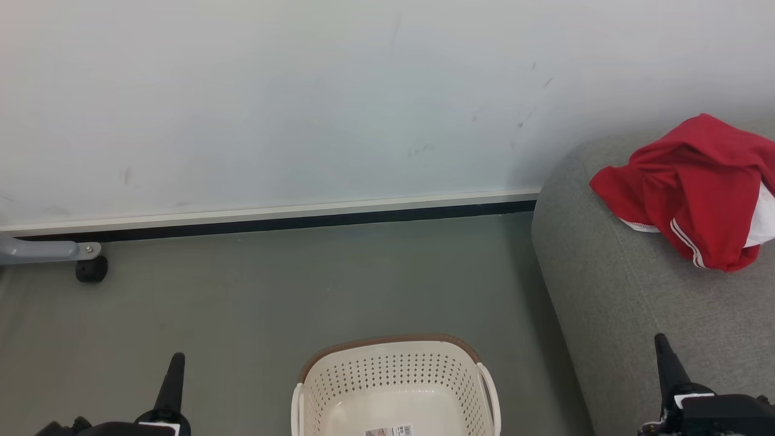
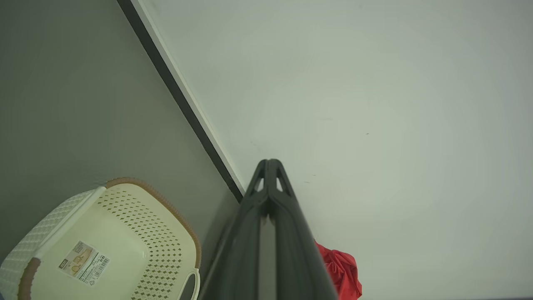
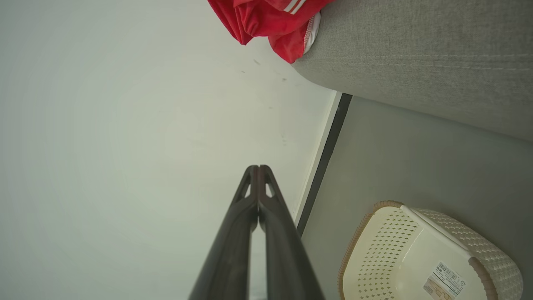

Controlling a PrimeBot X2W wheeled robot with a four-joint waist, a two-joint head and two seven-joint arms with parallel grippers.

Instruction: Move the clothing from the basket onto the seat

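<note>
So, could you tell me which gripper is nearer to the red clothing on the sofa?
Right. The right gripper is over the sofa, with the clothing farther along it; the left gripper is over the floor, to the left of the basket.

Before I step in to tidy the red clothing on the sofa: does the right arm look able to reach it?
Probably yes. The right gripper, shut, sits over the sofa, and bare grey upholstery alone lies between it and the clothing. Whether the arm stretches that far is unclear.
</note>
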